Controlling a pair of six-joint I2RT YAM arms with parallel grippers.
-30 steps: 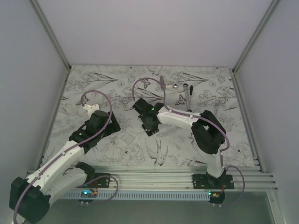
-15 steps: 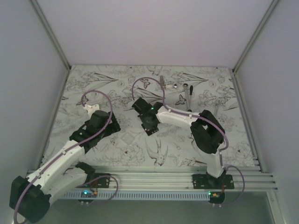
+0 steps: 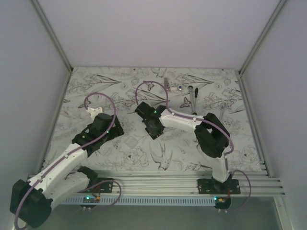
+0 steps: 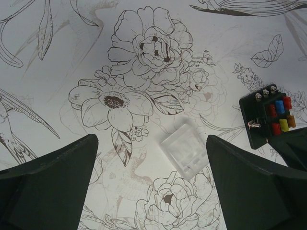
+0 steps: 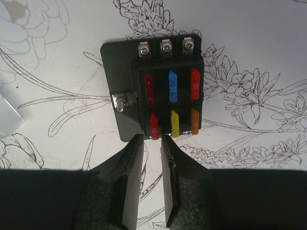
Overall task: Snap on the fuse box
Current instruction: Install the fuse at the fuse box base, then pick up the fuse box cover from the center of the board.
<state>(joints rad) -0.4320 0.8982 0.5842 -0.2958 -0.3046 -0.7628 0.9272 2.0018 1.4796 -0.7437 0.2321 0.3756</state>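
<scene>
The fuse box [image 5: 153, 91] lies flat on the flower-printed table [image 3: 96, 91], near its middle, top face exposed. It carries six blade fuses in two rows: red, blue, red over red, yellow, orange. Three screws line its far edge and one stud sits on its left side.

The right gripper [image 5: 152, 143] has its jaws narrowly apart with nothing between them. Its fingertips are at the near edge of the fuse box; contact cannot be confirmed.

The left gripper [image 4: 151, 141] is spread wide, holds nothing and hovers over the table.

A clear cover [image 4: 184, 151], transparent and rectangular, lies on the table below the gap between the left fingers, apart from the fuse box.

A ratchet wrench [image 3: 193, 98] lies on the far part of the table, well apart from both grippers
</scene>
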